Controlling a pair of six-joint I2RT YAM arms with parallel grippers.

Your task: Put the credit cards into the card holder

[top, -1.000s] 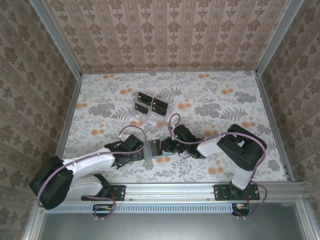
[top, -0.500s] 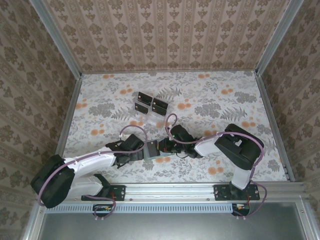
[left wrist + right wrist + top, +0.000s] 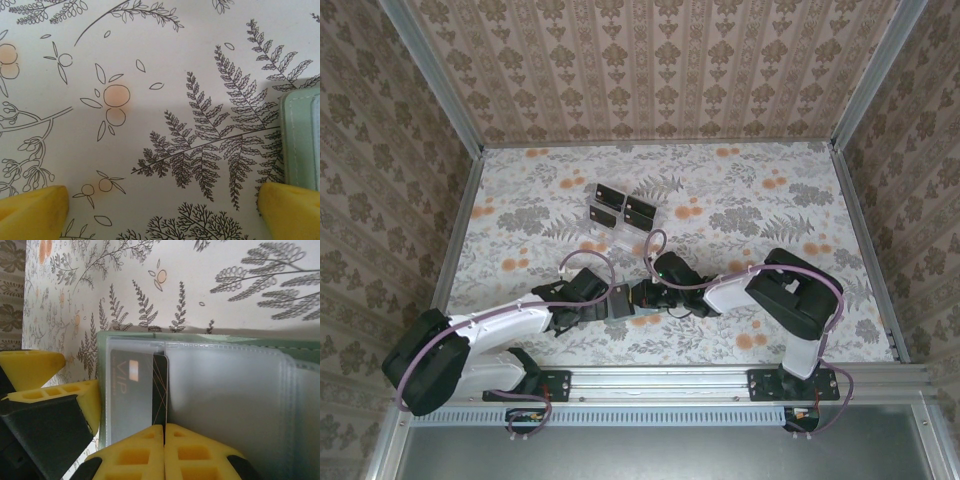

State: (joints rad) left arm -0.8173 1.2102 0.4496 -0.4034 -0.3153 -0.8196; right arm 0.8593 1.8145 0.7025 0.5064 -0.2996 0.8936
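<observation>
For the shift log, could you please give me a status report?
Left gripper open beside card holder. Right gripper shut, tips against credit card, mostly inside holder. No obstruction seen.

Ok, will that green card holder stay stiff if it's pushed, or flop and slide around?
Likely floppy: the card holder looks like soft stitched material, and its clear sleeves lie loosely layered. Probably light and flat, so it may slide on the smooth tablecloth instead of tipping.

Clear plastic rack (image 3: 620, 238), floral tbl cover (image 3: 740, 200), wallpapered walls (image 3: 660, 70)
</observation>
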